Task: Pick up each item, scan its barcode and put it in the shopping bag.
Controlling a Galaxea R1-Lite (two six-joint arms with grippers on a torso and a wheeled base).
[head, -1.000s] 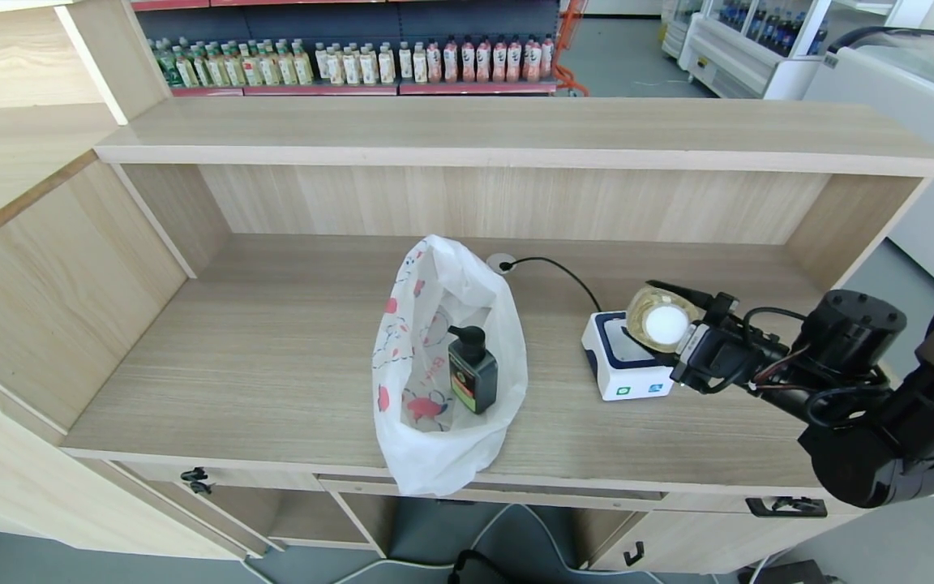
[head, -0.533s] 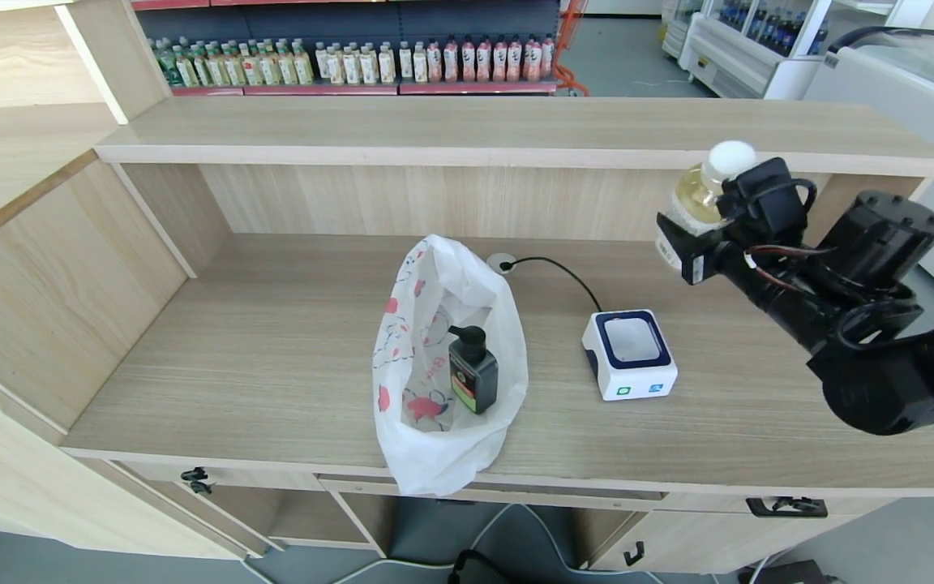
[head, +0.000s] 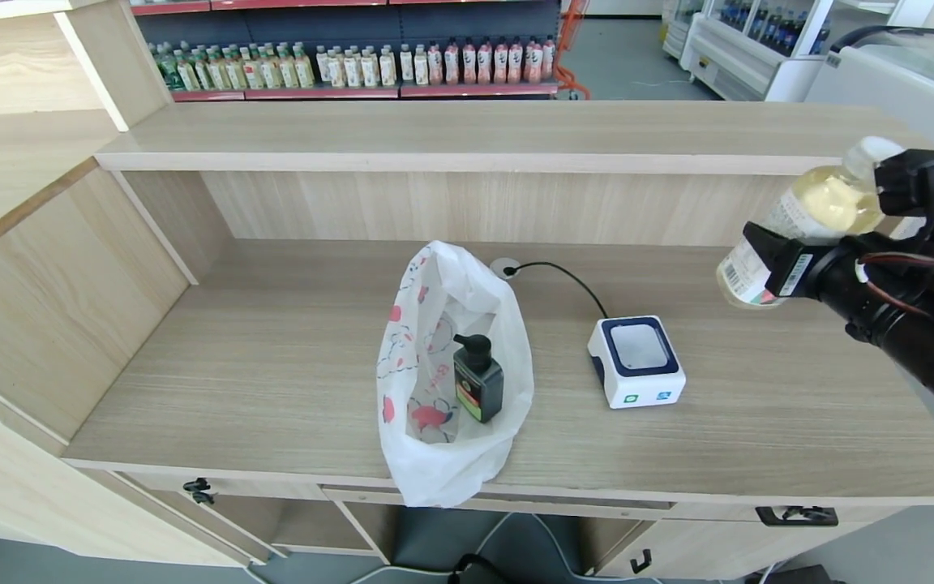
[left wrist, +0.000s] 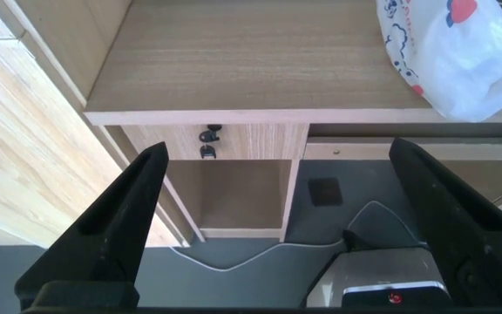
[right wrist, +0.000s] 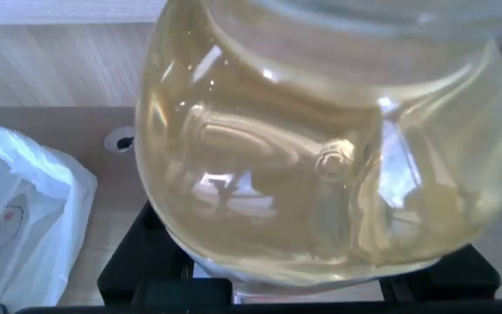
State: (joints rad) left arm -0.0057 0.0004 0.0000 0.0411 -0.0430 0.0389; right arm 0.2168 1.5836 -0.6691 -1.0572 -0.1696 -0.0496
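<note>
Left gripper hangs below the counter's front edge, fingers spread wide, nothing between them. Shopping bag stands mid-counter with its mouth open, and a dark pump bottle is upright inside. Scanner sits just beside the bag on its right, window up, with its cable running back to a grommet. Far right, the right gripper is clamped across a clear bottle of pale yellow liquid, tilted and held high over the counter, well apart from the scanner. The bottle looks nearly full, so likely heavy. Its plastic is smooth, so probably slippery, and the walls may give a little. Grip on the body seems right — not the white cap. The bag is thin and floppy — lower the bottle in, don't drop it.
</note>
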